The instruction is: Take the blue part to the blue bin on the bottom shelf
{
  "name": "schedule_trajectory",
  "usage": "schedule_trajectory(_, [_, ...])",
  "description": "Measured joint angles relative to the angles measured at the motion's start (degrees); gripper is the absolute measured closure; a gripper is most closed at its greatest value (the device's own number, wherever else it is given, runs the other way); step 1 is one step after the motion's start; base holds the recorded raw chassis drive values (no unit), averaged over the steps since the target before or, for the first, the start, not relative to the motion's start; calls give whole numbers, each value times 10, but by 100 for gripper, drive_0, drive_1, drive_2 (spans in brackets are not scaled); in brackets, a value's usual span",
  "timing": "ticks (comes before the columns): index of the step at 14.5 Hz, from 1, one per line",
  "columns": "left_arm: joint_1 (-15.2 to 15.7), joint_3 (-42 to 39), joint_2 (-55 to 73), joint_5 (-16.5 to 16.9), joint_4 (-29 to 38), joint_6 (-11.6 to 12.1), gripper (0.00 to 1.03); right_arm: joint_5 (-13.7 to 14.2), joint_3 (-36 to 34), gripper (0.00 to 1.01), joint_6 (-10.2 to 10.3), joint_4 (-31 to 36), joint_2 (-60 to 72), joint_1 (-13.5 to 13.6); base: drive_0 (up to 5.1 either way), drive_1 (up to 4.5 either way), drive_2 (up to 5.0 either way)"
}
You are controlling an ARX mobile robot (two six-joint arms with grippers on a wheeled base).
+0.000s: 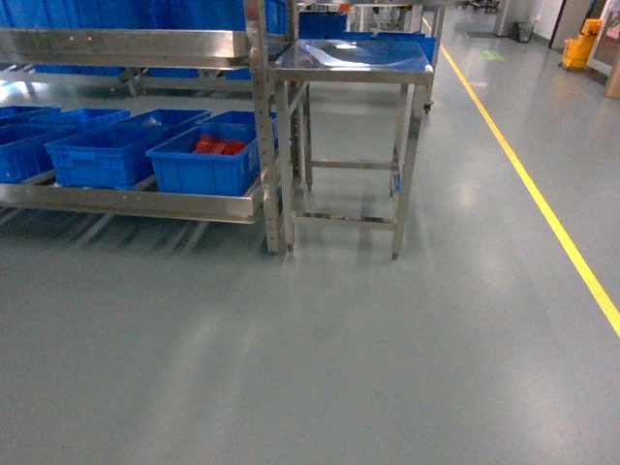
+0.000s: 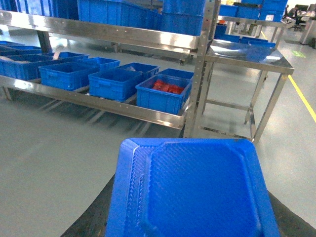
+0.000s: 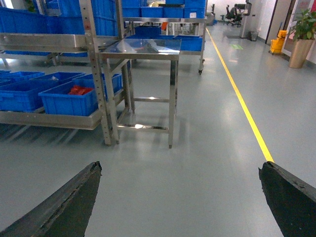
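Note:
The blue part (image 2: 197, 192), a smooth, glossy block with rounded corners, fills the lower left wrist view, and my left gripper (image 2: 192, 200) is shut on it, its dark fingers (image 2: 98, 212) showing at either side. The bottom shelf (image 2: 123, 108) (image 1: 136, 201) lies ahead and carries several blue bins. The rightmost blue bin (image 2: 160, 96) (image 1: 203, 167) (image 3: 69, 101) holds red parts. My right gripper (image 3: 178, 168) hangs open over bare floor with nothing between its fingers. Neither gripper shows in the head view.
A steel-topped table (image 1: 354, 58) (image 3: 143, 49) stands right of the rack post (image 1: 266, 145). An upper shelf (image 2: 98, 32) holds more blue bins. A yellow floor line (image 1: 542, 203) runs along the right, with a yellow mop bucket (image 1: 581, 44) beyond it.

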Motion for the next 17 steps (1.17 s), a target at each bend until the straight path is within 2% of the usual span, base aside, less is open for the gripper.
schedule_trajectory(17, [0, 0, 0, 0, -3, 0, 60, 0, 0, 3, 0, 0, 0, 0, 3, 413, -407])
